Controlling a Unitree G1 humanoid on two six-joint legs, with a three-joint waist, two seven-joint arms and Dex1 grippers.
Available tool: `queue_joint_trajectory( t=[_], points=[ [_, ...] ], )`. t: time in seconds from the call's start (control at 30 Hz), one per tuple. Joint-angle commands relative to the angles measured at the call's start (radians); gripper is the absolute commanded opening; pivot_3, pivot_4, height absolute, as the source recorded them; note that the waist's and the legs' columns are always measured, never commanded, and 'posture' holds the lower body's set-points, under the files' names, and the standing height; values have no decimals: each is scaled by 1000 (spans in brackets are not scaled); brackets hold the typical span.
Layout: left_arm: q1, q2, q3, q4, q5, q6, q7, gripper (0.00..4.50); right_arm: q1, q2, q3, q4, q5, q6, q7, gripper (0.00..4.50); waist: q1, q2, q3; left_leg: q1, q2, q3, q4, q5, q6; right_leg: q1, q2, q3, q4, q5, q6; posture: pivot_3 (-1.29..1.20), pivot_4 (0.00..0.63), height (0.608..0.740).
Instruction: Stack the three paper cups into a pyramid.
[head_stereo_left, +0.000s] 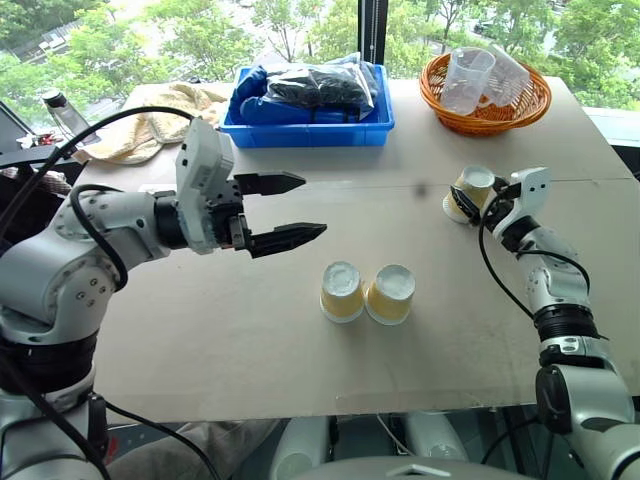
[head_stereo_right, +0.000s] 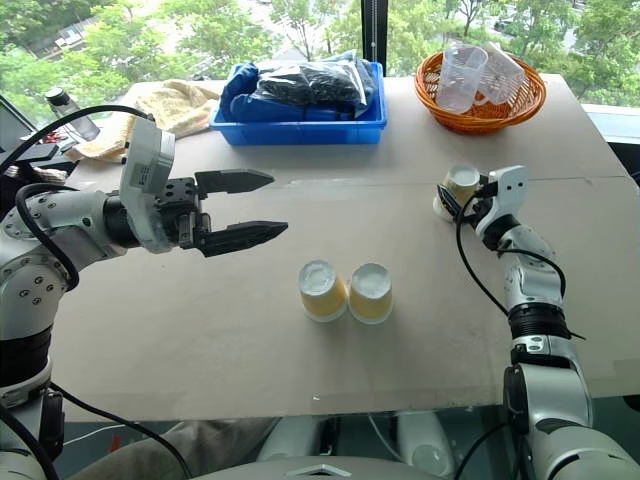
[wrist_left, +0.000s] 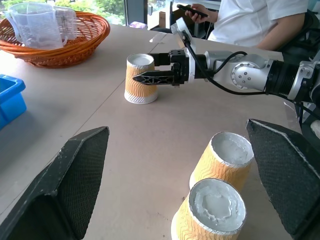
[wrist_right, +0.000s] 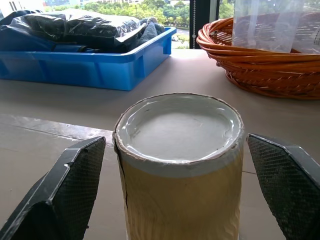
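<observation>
Beige table (head_stereo_left: 250, 350), third paper cup (wrist_right: 180, 165) upside down between wide right fingers (wrist_right: 80, 185), untouched, left fingers (head_stereo_left: 290, 210) wide, empty

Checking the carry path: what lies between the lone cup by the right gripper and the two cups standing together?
Bare table, seen in the left eye view, separates lone cup from cup pair.

1. Three paper cups: two (head_stereo_left: 342, 291) (head_stereo_left: 390, 294) stand upside down, touching, below and ahead of the left gripper (head_stereo_left: 288, 212); the third (head_stereo_left: 472, 190) sits between the right gripper's (head_stereo_left: 478, 195) spread fingers.
2. Two clear measuring cups (head_stereo_left: 468, 79) (head_stereo_left: 508, 75) in one orange basket (head_stereo_left: 530, 108).
3. One blue bin (head_stereo_left: 310, 130).
4. One bottle (head_stereo_left: 62, 113).
</observation>
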Motion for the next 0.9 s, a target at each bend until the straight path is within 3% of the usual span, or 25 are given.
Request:
queue_joint_trajectory(
  t=[0.03, 0.07, 0.13, 0.2, 0.33, 0.53, 0.73, 0.9],
  points=[
    [-22, 5, 7, -18, 10, -8, 4, 4500, -27, -7, -6, -3, 2, -27, 16, 3964, 0, 0, 0, 0, 0, 0, 0, 0, 0, 0, 0, 0, 0, 0, 0, 0, 150, 740],
    [-22, 5, 7, -18, 11, -9, 4, 4500, -30, -6, -4, 4, -2, -28, 12, 3762, 0, 0, 0, 0, 0, 0, 0, 0, 0, 0, 0, 0, 0, 0, 0, 0, 150, 740],
    [-22, 6, 7, -21, 12, -7, 3, 4500, -31, -5, -1, 9, -7, -36, 17, 2838, 0, 0, 0, 0, 0, 0, 0, 0, 0, 0, 0, 0, 0, 0, 0, 0, 150, 740],
    [-21, 7, 10, -24, 11, -4, 2, 4500, -28, -4, 3, -2, -9, -44, 28, 2225, 0, 0, 0, 0, 0, 0, 0, 0, 0, 0, 0, 0, 0, 0, 0, 0, 150, 740],
    [-15, 18, 13, -18, 17, -3, -12, 4500, -4, -11, 27, -97, 13, -38, 105, 2176, 0, 0, 0, 0, 0, 0, 0, 0, 0, 0, 0, 0, 0, 0, 0, 0, 150, 740],
    [60, 77, 40, -26, 38, -55, -136, 4500, 125, -64, 137, -588, 199, 205, 331, 2176, 0, 1, 0, -1, 0, -1, 0, 0, 0, -1, 0, 0, -1, 0, 0, 0, 150, 740],
    [149, 124, 71, -22, 22, -75, -244, 4500, 223, -139, 246, -1059, 481, 564, 333, 2176, 7, 1, 1, -1, 0, -3, -1, 0, 0, -1, -1, -2, -1, 0, 0, 0, 150, 740],
    [180, 124, 101, -35, -4, -88, -303, 4500, 234, -153, 279, -1121, 516, 648, 300, 2176, 10, 0, 1, -1, -1, -4, 0, 0, 0, 0, -2, -3, -2, 0, 0, 0, 150, 740]
  ],
)
